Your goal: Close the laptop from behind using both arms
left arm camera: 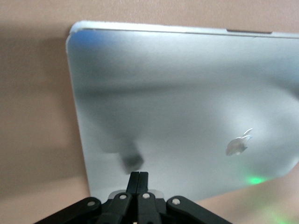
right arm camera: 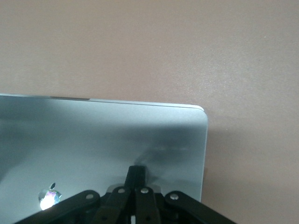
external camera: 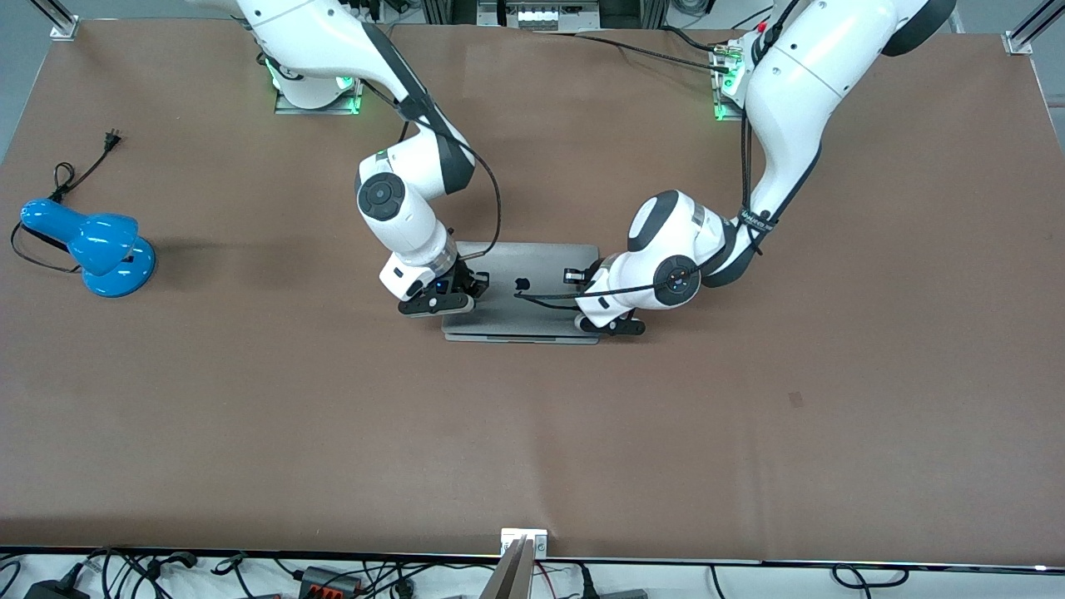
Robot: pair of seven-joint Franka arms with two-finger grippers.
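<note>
Laptop [external camera: 532, 309] lies nearly closed on the tabletop [external camera: 582, 433].
Left tool [left arm camera: 138, 177] and right tool [right arm camera: 136, 173], both pinched shut and empty, press its lid.

Left end effector [left arm camera: 139, 179], right end effector [right arm camera: 136, 173] closed.

The laptop [left arm camera: 187, 107] lid is smooth brushed metal with a soft sheen, lying on a matt brown table [external camera: 749, 433].

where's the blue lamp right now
The blue lamp sits on the table at the right arm's end in the front view, well apart from the laptop at mid-table, its black cord trailing toward the robots' bases.
</note>
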